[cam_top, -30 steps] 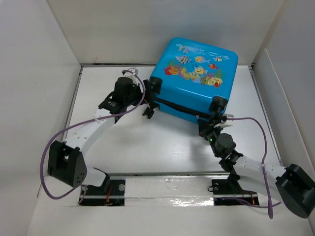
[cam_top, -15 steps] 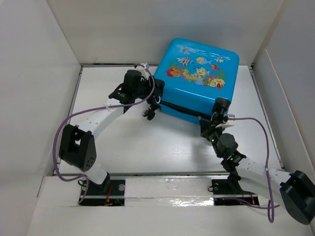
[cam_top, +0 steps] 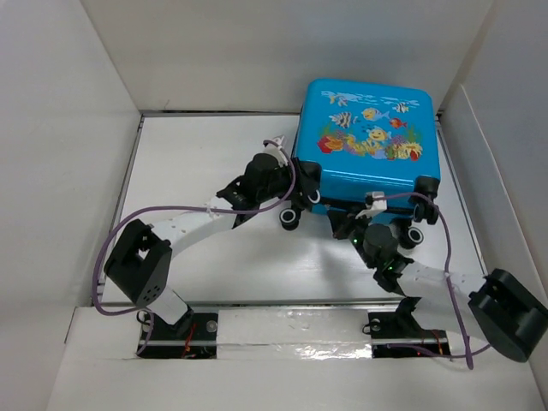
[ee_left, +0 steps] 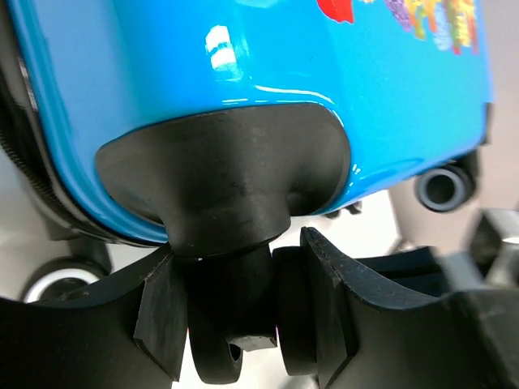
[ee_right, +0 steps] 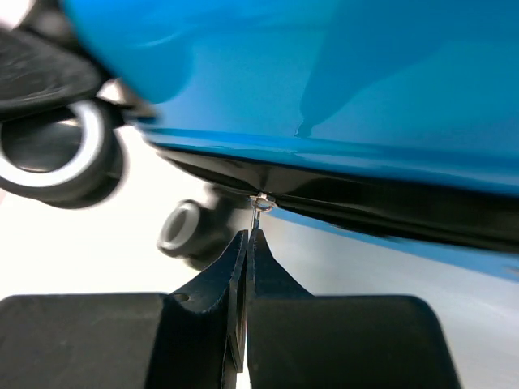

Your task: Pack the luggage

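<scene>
Glossy blue luggage (cam_top: 368, 128): left hand (ee_left: 243, 316) clamps wheel (ee_left: 212, 348), right hand (ee_right: 246, 239) pinches zipper pull (ee_right: 257, 212).

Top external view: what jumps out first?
The bright blue hard-shell suitcase with a cartoon fish print lies flat at far right. The left gripper clamps its near-left black wheel; the right gripper pinches the small metal zip pull on the seam.

Blurry luggage (ee_right: 340, 73), mostly beyond both wrist views' edges.
</scene>
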